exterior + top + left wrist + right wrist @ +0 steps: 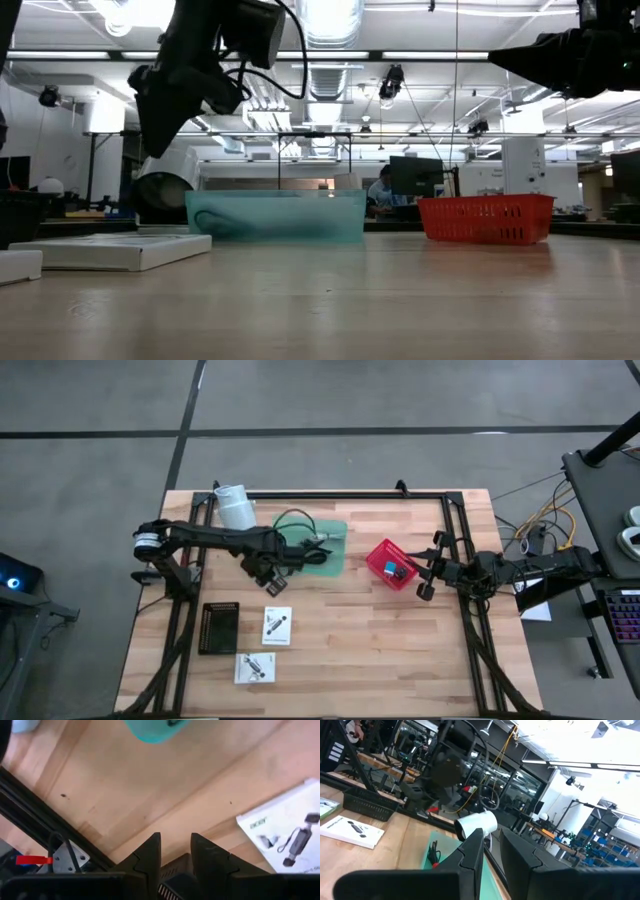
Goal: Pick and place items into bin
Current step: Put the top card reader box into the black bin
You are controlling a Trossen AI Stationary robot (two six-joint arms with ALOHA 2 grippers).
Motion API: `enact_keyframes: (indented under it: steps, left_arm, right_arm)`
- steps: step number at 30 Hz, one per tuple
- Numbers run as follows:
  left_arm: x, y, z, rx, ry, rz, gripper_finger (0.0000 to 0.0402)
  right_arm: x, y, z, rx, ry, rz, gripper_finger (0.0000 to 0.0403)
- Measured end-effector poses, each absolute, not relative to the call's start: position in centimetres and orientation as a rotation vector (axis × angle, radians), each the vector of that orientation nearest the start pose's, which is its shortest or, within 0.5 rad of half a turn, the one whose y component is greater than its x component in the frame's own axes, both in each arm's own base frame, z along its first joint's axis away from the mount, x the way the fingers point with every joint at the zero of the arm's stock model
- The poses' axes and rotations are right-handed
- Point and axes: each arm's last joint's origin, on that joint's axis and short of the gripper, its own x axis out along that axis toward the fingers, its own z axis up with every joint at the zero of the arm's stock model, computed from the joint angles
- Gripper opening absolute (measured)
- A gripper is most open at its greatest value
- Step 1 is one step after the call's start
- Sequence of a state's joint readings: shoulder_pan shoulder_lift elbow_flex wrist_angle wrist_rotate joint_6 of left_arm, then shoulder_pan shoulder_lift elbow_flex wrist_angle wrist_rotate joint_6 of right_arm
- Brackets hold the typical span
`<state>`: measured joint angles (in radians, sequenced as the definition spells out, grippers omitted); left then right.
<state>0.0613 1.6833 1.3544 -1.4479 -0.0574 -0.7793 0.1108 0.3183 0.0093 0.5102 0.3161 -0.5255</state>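
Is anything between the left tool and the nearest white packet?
Nothing visible. The left tool hangs empty above bare wood beside the teal bin, and the packet lies flat just past it with only table between.

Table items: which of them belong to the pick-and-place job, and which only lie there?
Job: two white packets, black cable in teal bin, small blue item in red basket.
Lying about: white roll, black tray.

You have bare table [340,630] at 6 o'clock; teal bin [325,550] blocks 12.
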Motion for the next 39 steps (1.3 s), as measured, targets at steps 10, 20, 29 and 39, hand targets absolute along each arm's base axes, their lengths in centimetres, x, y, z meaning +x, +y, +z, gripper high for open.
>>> enact_keyframes:
  steps: [10, 20, 29, 39]
  left_arm:
    - [28.6, 0.4, 23.8, -0.657, 1.601, 0.730, 0.0095]
    - [29.8, -0.6, 23.5, -0.943, 1.440, 0.854, 0.0170]
    - [29.5, -4.9, 23.3, -1.068, 1.381, 1.011, 0.0173]
    - [28.7, -9.2, 23.0, -1.060, 1.253, 1.106, 0.0173]
  right_arm:
    - [11.5, 0.4, 18.7, -0.496, -0.124, -0.249, 0.0052]
    - [11.5, 0.4, 18.6, -0.509, -0.121, -0.249, 0.0052]
    - [11.5, 0.4, 18.7, -0.510, -0.123, -0.249, 0.0052]
    - [11.5, 0.4, 18.7, -0.508, -0.131, -0.252, 0.0052]
